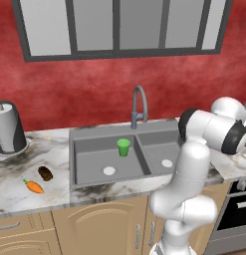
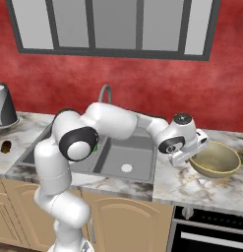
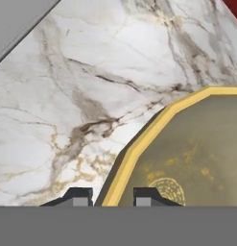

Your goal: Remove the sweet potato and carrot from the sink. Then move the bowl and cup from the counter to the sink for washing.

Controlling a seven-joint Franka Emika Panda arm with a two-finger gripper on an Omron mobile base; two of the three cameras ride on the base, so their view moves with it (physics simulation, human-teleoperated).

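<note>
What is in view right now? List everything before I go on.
carrot: 1, orange, on the counter left of the sink
sweet potato: 1, dark brown, on the counter beside the carrot
cup: 1, green, upright in the left basin
bowl: 1, olive-tan with a yellow rim, on the counter right of the sink
sink: 1, grey, two basins, set in the counter
faucet: 1, grey, behind the sink
counter: 1, white-grey marble, over tan cabinets
paper towel roll: 1, white on a grey holder, far left
window: 1, grey frame, on the red wall
oven: 1, dark, lower right
tool: 1, dark fingers astride the bowl's rim
</note>
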